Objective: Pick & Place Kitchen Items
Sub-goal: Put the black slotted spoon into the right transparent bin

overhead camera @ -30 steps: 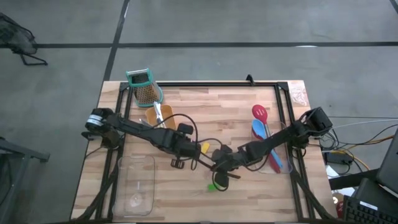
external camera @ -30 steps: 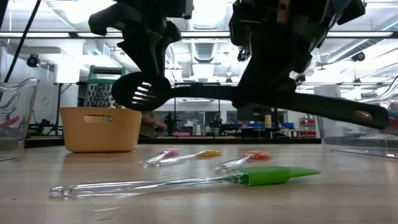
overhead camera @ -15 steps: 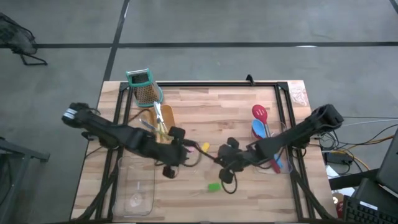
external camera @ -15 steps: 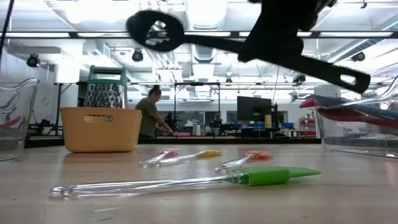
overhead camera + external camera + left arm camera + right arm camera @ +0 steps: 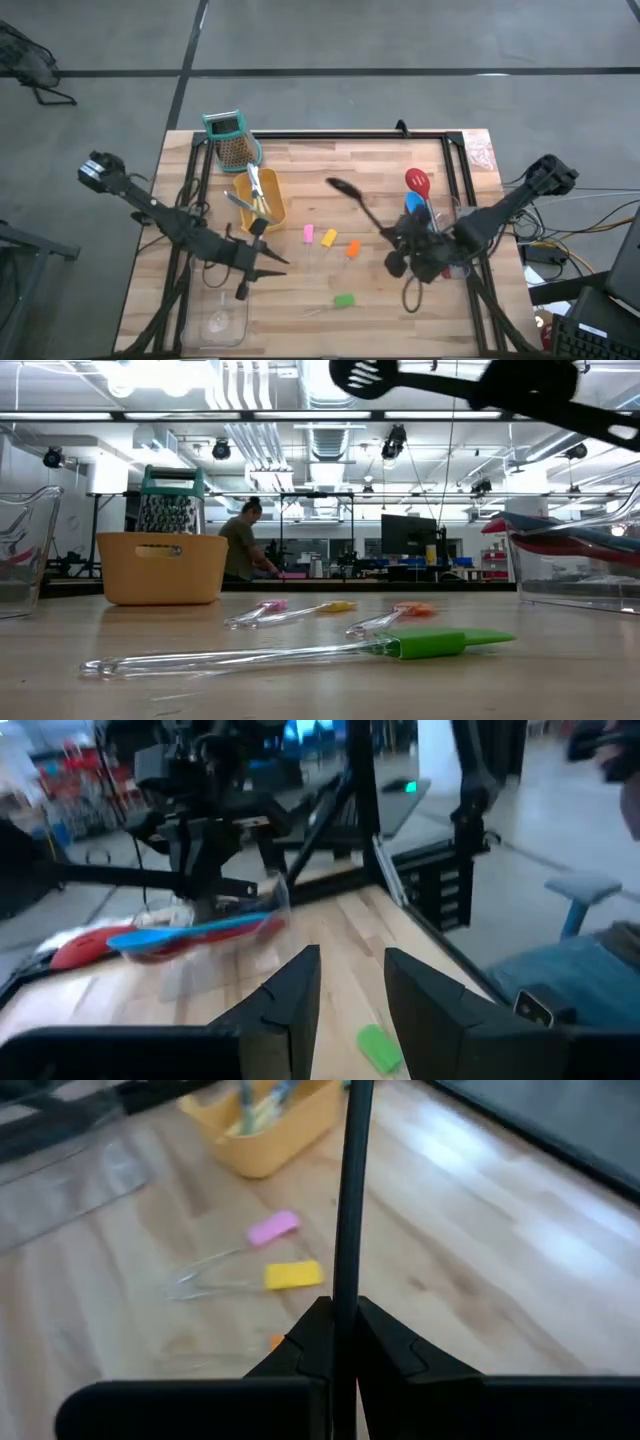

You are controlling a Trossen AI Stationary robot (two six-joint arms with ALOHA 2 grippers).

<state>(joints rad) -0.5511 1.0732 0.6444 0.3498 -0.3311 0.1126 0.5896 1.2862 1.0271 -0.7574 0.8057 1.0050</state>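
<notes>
My right gripper (image 5: 395, 243) is shut on a black slotted spoon (image 5: 352, 203) and holds it high over the table's right half; the spoon's head (image 5: 362, 375) shows at the top of the low view. My left gripper (image 5: 275, 262) stands open over the near left, level, with nothing between its fingers (image 5: 290, 1005). Small clear-handled tools lie flat on the wood: pink (image 5: 308, 233), yellow (image 5: 328, 238), orange (image 5: 352, 248) and green (image 5: 344, 300). A red spoon (image 5: 417, 183) and a blue spoon (image 5: 413, 206) lie in the clear tray on the right. My right gripper pinches the black spoon's handle (image 5: 347, 1285) between its two fingers (image 5: 308, 1342), partway along its length. The fingers come from the table's right side, slanting down. The spoon is lifted clear and tilted, its head up toward the far left and its handle end (image 5: 615, 428) lower.
A yellow tray (image 5: 268, 212) holding a few utensils stands at the back left, with a teal-topped grater (image 5: 232, 140) behind it. A clear tray (image 5: 218, 300) lies at the near left under my left arm. A person shows in the room beyond the table.
My left gripper has drawn away from the spoon's head toward the table's left edge and tipped up to level. My right gripper has risen and gone toward the right edge with the black spoon, whose head has swung up and toward the far side.
</notes>
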